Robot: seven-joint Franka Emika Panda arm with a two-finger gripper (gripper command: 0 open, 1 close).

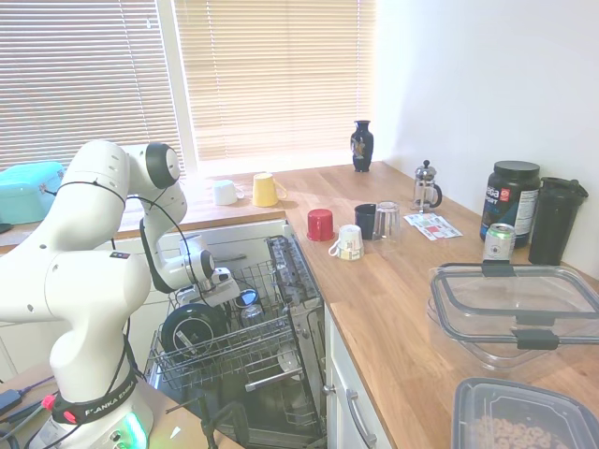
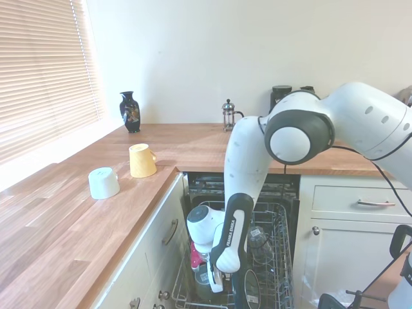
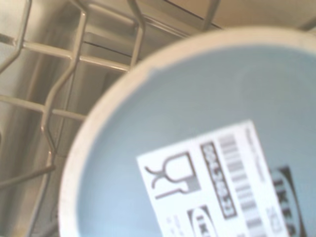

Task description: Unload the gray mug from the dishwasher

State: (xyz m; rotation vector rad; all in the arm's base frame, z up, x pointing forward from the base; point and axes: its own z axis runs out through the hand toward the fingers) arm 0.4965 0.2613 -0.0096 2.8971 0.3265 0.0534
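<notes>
Sunlit blinds back a kitchen whose wooden counter runs around the open dishwasher. Its wire rack is pulled out, and the gripper is lowered into the rack's rear part; whether its fingers are spread or closed cannot be told, since the arm and rack hide them. Just below and beside the gripper stands a dark round dish, and close on its other side sits a blue-rimmed cup. Up close, the wrist view fills with the pale blue underside of a cup bearing a white barcode label, rack wires running beside it. The gray mug cannot be picked out with certainty among the dark items in the rack. Well beyond the gripper, on the counter, sit a red cup, a black mug, a yellow mug and a white cup.
</notes>
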